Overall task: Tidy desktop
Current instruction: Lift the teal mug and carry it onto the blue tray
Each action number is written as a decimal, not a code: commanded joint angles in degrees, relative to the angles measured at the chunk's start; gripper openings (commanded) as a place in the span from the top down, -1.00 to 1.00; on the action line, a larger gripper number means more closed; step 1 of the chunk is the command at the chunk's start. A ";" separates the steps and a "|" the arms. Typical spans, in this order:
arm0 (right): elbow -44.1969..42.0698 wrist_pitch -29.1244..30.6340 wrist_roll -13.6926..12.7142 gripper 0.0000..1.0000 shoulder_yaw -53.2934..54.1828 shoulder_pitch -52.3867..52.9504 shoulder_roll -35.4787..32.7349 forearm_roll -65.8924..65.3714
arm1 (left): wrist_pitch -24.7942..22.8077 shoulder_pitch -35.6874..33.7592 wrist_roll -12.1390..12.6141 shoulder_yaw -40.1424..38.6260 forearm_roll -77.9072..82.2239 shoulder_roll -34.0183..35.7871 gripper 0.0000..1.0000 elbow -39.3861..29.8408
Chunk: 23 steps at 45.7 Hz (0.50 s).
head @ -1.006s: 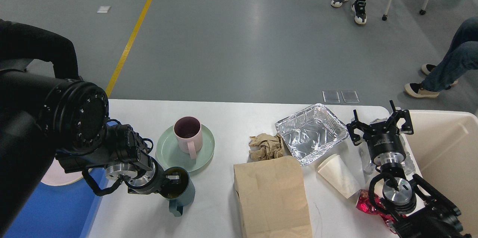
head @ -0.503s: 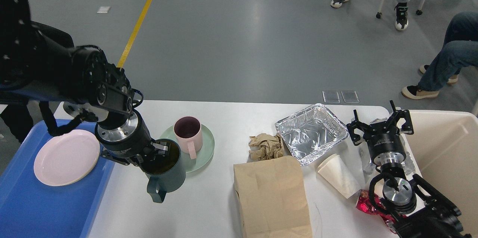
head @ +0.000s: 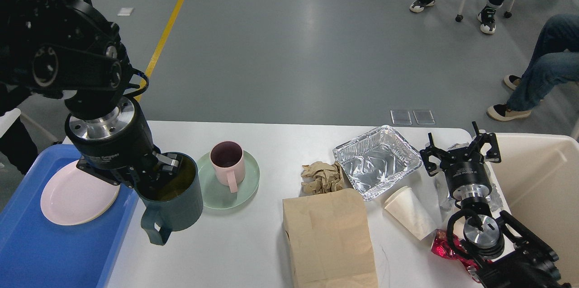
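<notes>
The white desktop (head: 271, 252) fills the lower view. My left gripper (head: 160, 172) is shut on the rim of a dark teal mug (head: 172, 202) and holds it lifted near the desktop's left edge, next to the blue tray (head: 45, 252). A pink mug (head: 227, 162) stands on a pale green plate (head: 246, 184). A crumpled brown paper (head: 322, 177), a brown paper bag (head: 330, 238), a foil tray (head: 377, 161), a tipped white paper cup (head: 409, 218) and a red wrapper (head: 441, 247) lie to the right. My right gripper (head: 461, 150) is open and empty by the foil tray.
A pink plate (head: 74, 195) lies in the blue tray at the left. A beige bin (head: 543, 188) stands off the desktop's right end. People's legs and a chair are on the floor beyond.
My left gripper has lifted the teal mug and carried it left, towards the blue tray. The right arm has not moved.
</notes>
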 commanded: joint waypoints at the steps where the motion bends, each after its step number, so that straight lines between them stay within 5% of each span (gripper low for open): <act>1: 0.00 0.00 0.00 -1.00 -0.02 0.00 0.00 0.00 | 4.11 3.75 -0.12 1.92 4.59 7.31 1.00 0.46; 14: 0.09 0.00 0.00 -1.00 -0.02 0.00 0.00 0.00 | 10.18 20.45 -0.03 3.68 22.61 30.51 1.00 9.06; 23: 0.09 0.00 0.00 -1.00 -0.02 0.00 0.00 0.00 | 10.45 32.05 -0.20 1.31 36.06 49.76 1.00 25.22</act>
